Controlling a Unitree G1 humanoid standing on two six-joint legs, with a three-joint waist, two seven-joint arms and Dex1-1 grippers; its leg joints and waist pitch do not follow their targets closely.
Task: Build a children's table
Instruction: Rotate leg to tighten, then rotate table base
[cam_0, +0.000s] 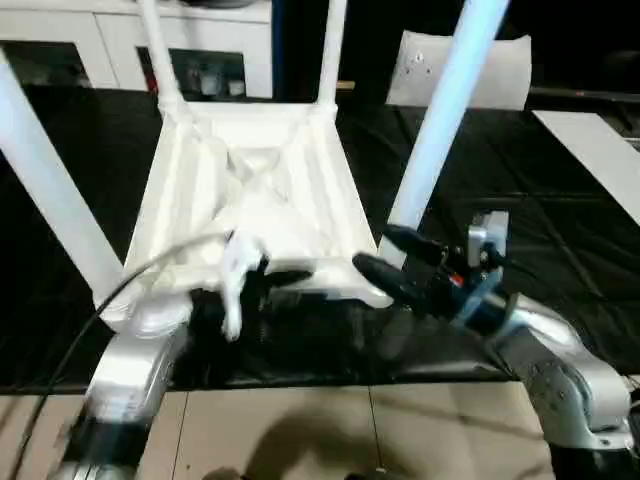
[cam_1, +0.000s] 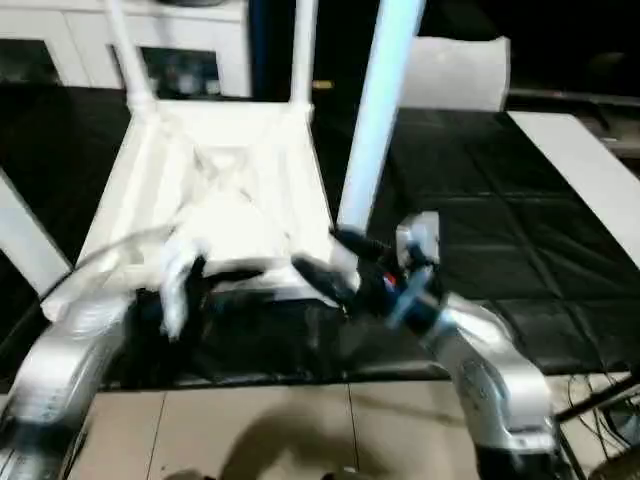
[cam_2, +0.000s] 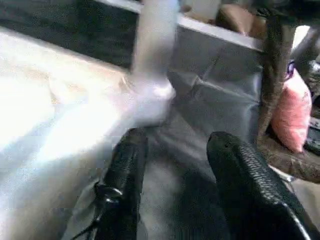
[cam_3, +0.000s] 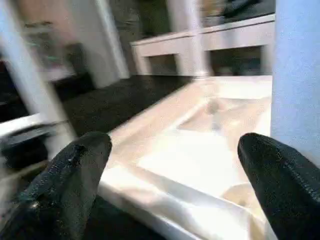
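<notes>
Black quilted cloth (cam_0: 560, 250) covers the work surface; a white cabinet (cam_0: 100, 40) runs along the upper left of the frame, a flat white board (cam_0: 600, 150) lies at the right edge, and tiled floor (cam_0: 300, 430) shows along the bottom.

Item: tabletop (cam_0: 250, 190), white plastic, upside down on the cloth, ribbed underside up, centre of frame. All four legs appear seated in the corner sockets and rise out of the top of the frame: near right leg (cam_0: 440, 120), near left leg (cam_0: 50, 190), far left leg (cam_0: 155, 50), far right leg (cam_0: 332, 45). Long axis of each: roughly upright, splayed outward by the camera angle.

Item: right gripper (cam_0: 385, 255), lower right of centre. I read its fingers as parted and empty, pointing toward the tabletop's near right corner. The near right leg stands just beyond and beside the upper finger; in the right wrist view it sits against the right edge, outside the gap.

Item: left gripper (cam_2: 175, 185), at the tabletop's near edge, lower left of centre. Fingers spread, holding nothing.

Judgement: the right arm is nearer the near right leg; closing on it would need a shift toward the leg's base.
</notes>
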